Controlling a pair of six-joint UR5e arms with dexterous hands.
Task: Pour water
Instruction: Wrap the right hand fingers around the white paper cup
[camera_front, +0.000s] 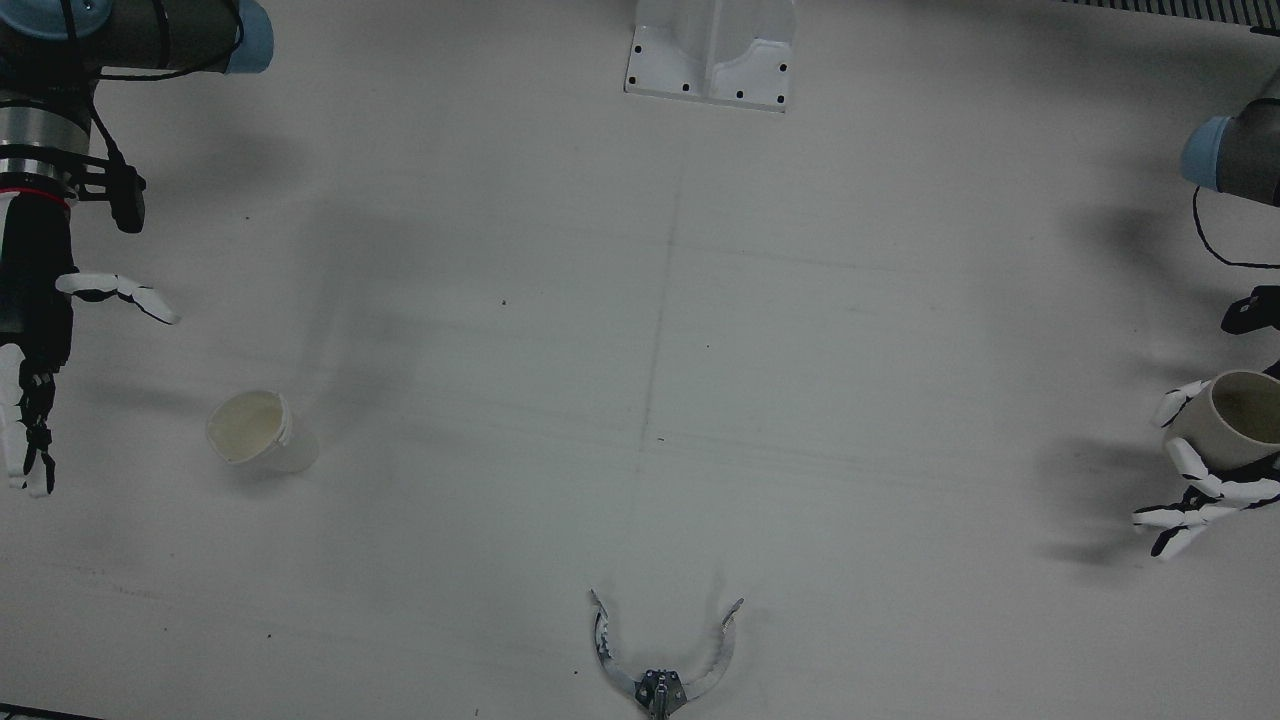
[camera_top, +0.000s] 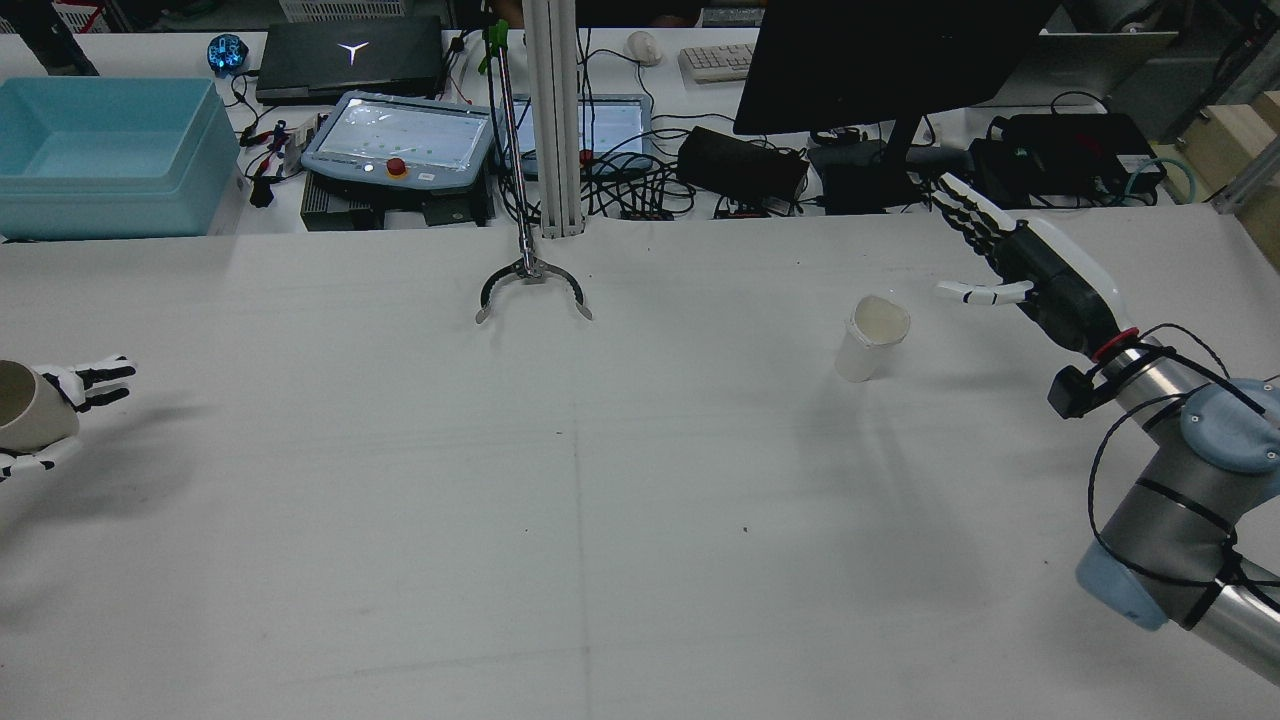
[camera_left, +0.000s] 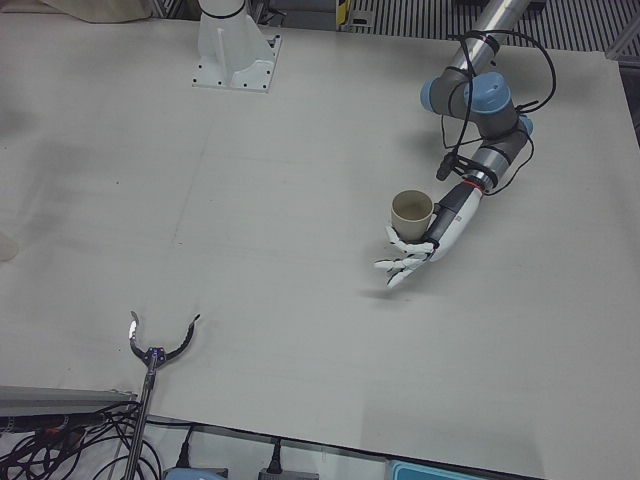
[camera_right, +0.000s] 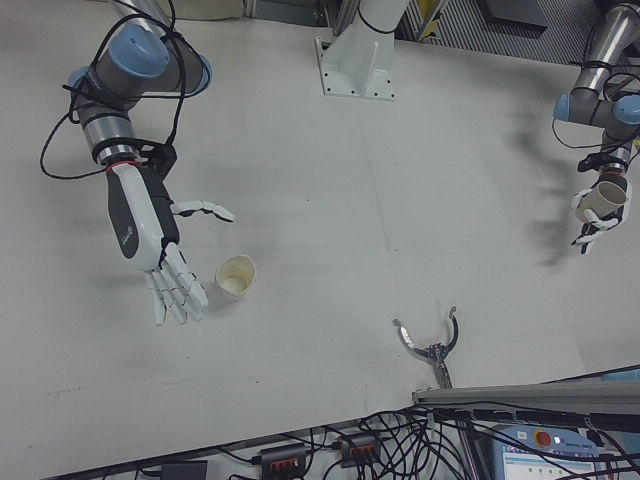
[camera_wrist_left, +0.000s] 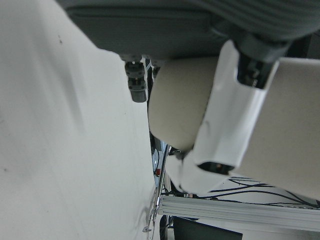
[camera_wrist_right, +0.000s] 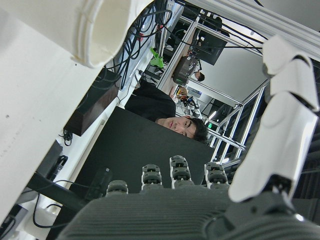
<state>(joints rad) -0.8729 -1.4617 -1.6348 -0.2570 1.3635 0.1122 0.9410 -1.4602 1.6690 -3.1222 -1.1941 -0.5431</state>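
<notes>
The bench (camera_front: 640, 300) is the biggest thing here: a wide, pale, matte sheet, flat and nearly bare, so a cup set down on it should stand steady and there is plenty of room between the arms. Beyond its far edge, in the rear view, lie a blue tub (camera_top: 105, 150), a laptop (camera_top: 350, 60), a monitor (camera_top: 890, 60) and tangled cables; a post there carries a small curved claw tool (camera_top: 533, 285) over the bench.

The left hand (camera_left: 415, 252) holds the beige cup (camera_left: 411, 212) off the bench at its own far side, fingers (camera_front: 1190, 458) wrapped round the wall below the rim, mouth roughly upward. It looks like a stiff, smooth cup, probably light; a grip round mid-wall suits it, and I cannot tell how full it is.

The white cup (camera_front: 255, 432) stands upright on the bench just beside the right hand (camera_right: 150, 235), not touching it. That hand is empty, fingers spread flat. This cup looks thin and light, likely to tip or slide if nudged, so it is best steadied low on its wall
</notes>
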